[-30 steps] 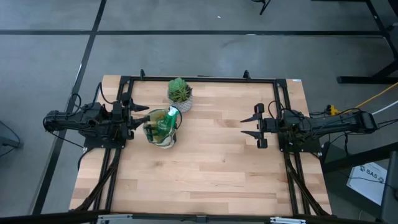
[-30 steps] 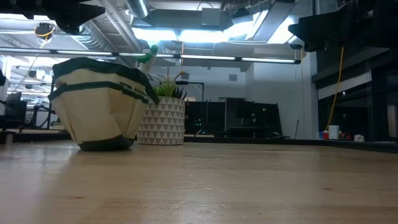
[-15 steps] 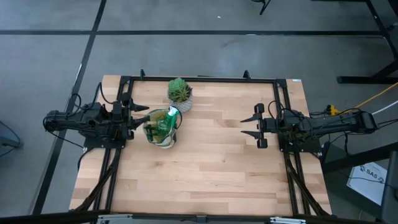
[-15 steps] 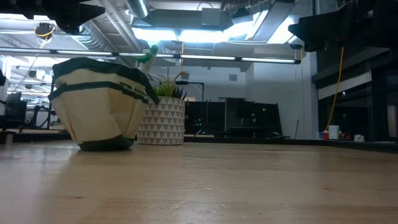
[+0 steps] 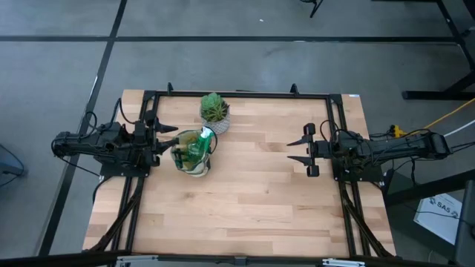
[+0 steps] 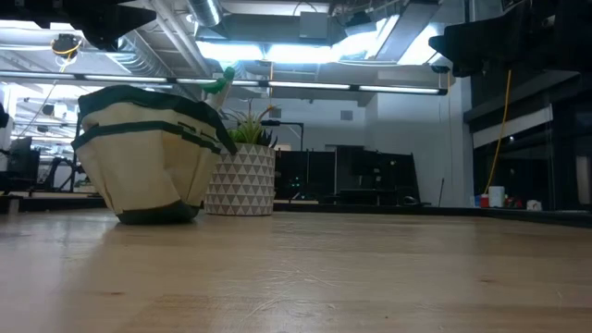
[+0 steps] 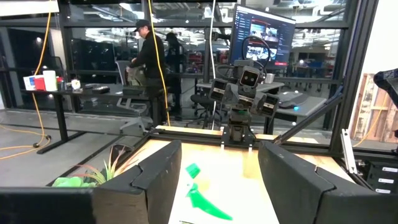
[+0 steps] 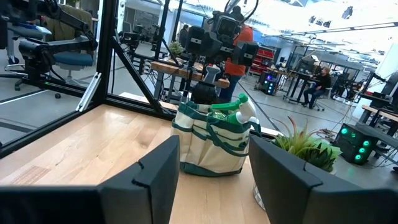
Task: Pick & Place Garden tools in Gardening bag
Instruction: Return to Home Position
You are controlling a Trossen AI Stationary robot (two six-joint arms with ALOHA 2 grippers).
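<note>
The cream gardening bag (image 5: 194,153) with dark green trim stands on its base on the table's left half; it also shows in the low view (image 6: 153,157) and the right wrist view (image 8: 212,140). A green spray bottle (image 8: 233,109) sticks up out of it, its head also showing in the left wrist view (image 7: 200,193). The trowel, shears and rake are hidden or out of view. My left gripper (image 5: 169,138) is open and empty just left of the bag. My right gripper (image 5: 293,150) is open and empty over the table's right half.
A potted green plant (image 5: 214,111) in a white patterned pot (image 6: 240,180) stands beyond the bag toward the far edge. A black frame rail (image 5: 237,95) runs along the far edge. Bare wood (image 5: 252,200) lies in the middle and near parts. People show in the room behind.
</note>
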